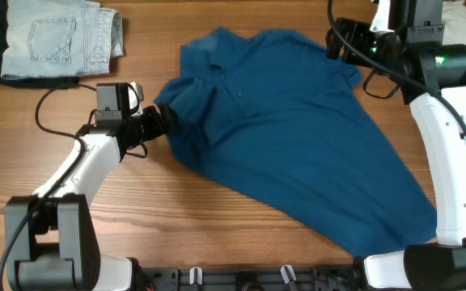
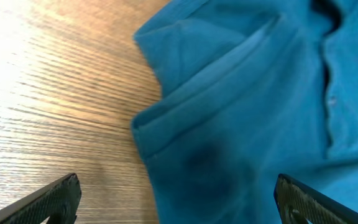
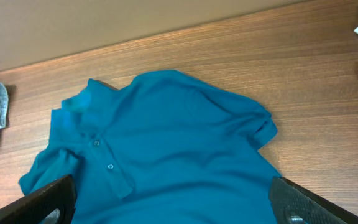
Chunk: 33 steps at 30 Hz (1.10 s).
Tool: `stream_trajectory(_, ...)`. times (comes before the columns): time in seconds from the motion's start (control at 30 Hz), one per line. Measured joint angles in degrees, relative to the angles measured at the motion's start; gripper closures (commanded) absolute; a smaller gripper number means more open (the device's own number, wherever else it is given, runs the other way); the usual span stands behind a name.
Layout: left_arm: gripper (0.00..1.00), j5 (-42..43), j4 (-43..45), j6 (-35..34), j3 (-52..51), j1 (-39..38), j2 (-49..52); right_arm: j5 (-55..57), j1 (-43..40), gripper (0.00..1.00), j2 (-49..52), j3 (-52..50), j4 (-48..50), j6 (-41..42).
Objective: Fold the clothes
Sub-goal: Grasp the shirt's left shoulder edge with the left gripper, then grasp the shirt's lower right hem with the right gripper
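**Fingers (image 2: 58, 198) spread at the left sleeve: hazards before the grasp**

We judge three risks from this position.

1. The shirt (image 1: 298, 145) is bunched at its left sleeve (image 2: 185, 121), with the cuff folded over. Closing here could pinch several layers at once. Any pull would then drag the body cloth along instead of folding the sleeve alone.
2. The shirt lies askew on the table (image 1: 217, 234), with the collar (image 1: 210, 48) far left and the hem near right. A pull from one side only would skew it further.
3. The jeans (image 1: 55, 36) lie at the far left. A wide sweep of the left arm could catch them.

Finger state:

- **Left gripper (image 2: 176, 193):** the jaws are wide apart and hold nothing. The sleeve lies between and beneath them. We cannot tell whether the pads touch the cloth.
- **Right gripper (image 3: 171, 190):** the jaws are equally wide and empty. It hovers over the far right of the shirt, apart from the cloth.
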Motion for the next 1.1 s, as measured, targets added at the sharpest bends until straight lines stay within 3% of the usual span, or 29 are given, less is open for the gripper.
stream_trajectory(0.53,0.07,-0.52,4.02,0.22,0.42,0.0,6.12,-0.02,0.0,0.0,0.0,0.0,-0.9,0.0)
stream_trajectory(0.73,0.22,-0.59,5.97,0.15,0.42,-0.24,6.43,-0.02,0.0,0.01,0.0,0.0,-1.38,-0.02)
stream_trajectory(1.1,0.22,-1.73,7.43,0.37,0.42,-4.15,7.67,-0.11,0.0,0.0,0.0,0.0,-8.63,1.49)
